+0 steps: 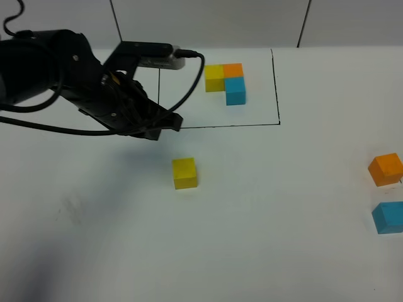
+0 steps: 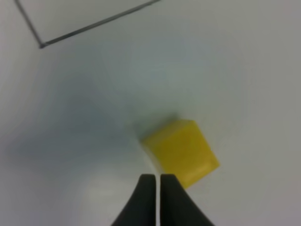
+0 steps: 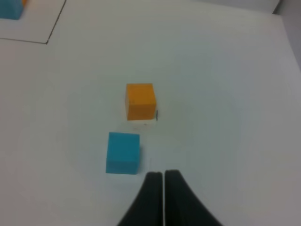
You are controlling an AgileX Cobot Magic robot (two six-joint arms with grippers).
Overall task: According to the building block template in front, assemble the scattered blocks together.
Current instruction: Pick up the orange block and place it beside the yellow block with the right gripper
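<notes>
The template [image 1: 225,82] is a joined yellow, orange and blue L inside a black-outlined rectangle [image 1: 276,88] at the back of the table. The loose yellow cube [image 1: 184,173] sits in front of it, near the middle. My left gripper [image 1: 167,122] hovers left of and behind this cube. In the left wrist view its fingers are shut and empty [image 2: 157,181], just beside the yellow cube [image 2: 181,150]. The loose orange cube [image 1: 385,168] and light blue cube [image 1: 388,217] sit at the right edge. My right gripper [image 3: 163,176] is shut and empty, near the blue cube [image 3: 122,152] and orange cube [image 3: 140,100].
The left arm and its cables [image 1: 56,75] fill the back left of the exterior view. A corner of the black outline shows in the left wrist view [image 2: 41,45] and in the right wrist view [image 3: 47,42]. The table is white.
</notes>
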